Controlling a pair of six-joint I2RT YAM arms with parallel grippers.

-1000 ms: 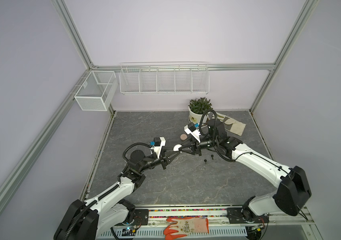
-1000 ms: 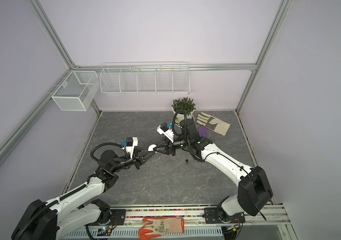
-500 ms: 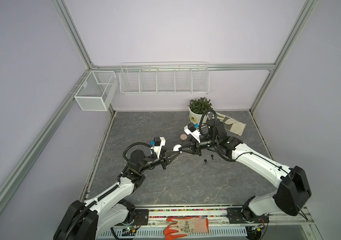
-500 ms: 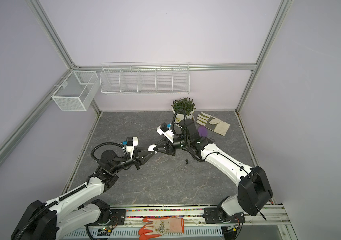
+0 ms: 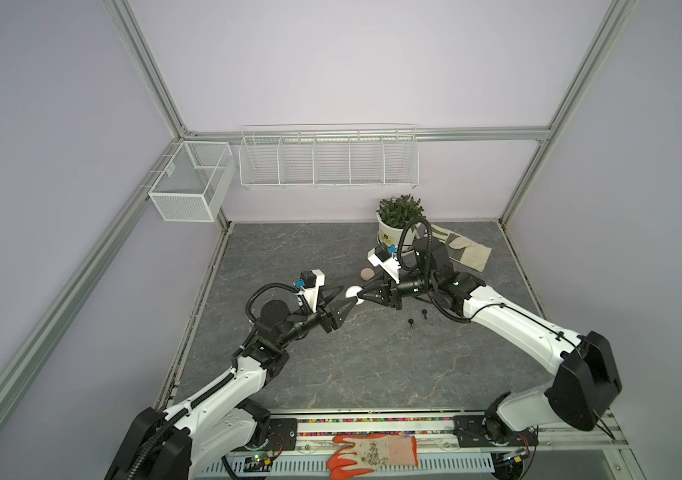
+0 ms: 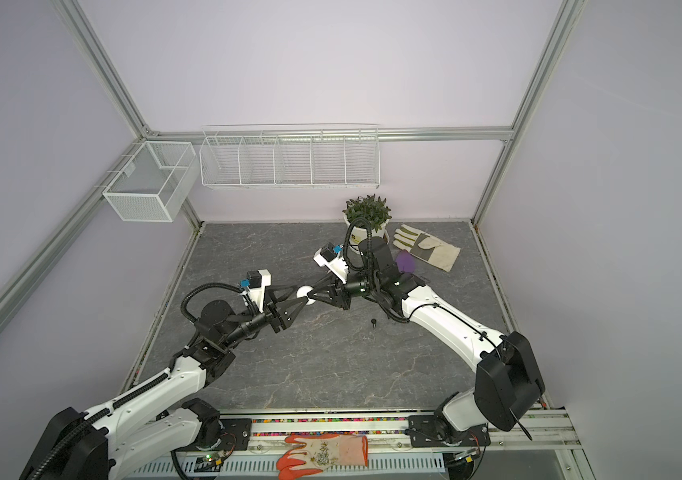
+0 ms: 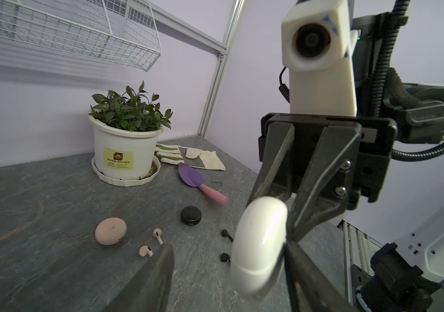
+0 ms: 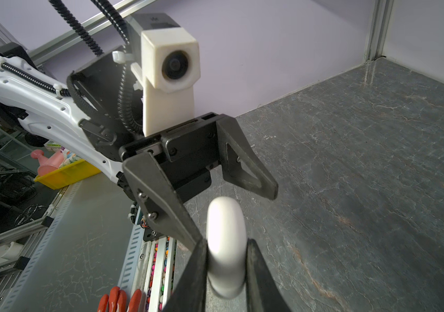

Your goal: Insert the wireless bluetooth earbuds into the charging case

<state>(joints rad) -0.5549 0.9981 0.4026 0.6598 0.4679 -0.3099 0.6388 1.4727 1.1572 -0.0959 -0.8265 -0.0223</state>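
A white round charging case (image 5: 353, 292) (image 6: 304, 293) hangs above the table's middle between both grippers. My right gripper (image 8: 226, 243) (image 5: 359, 296) is shut on the case (image 8: 225, 216), one finger on each flat face. My left gripper (image 7: 229, 245) (image 5: 349, 296) is open around the case (image 7: 261, 237); one finger lies against it and the other stands well clear. On the table lie two whitish earbuds (image 7: 157, 234) (image 7: 145, 250) and two black earbuds (image 7: 226, 234) (image 7: 225, 257), though the top views show only black ones.
A pink case (image 7: 111, 231) (image 5: 367, 273) and a black case (image 7: 191, 215) lie beside the earbuds. Behind them are a potted plant (image 5: 393, 228), a purple trowel (image 7: 191, 177) and a work glove (image 5: 464, 253). Wire baskets (image 5: 327, 158) hang on the back wall.
My left gripper's jaws have opened off the white case. The right jaws have closed tighter on it. My left arm has moved back and turned a little.
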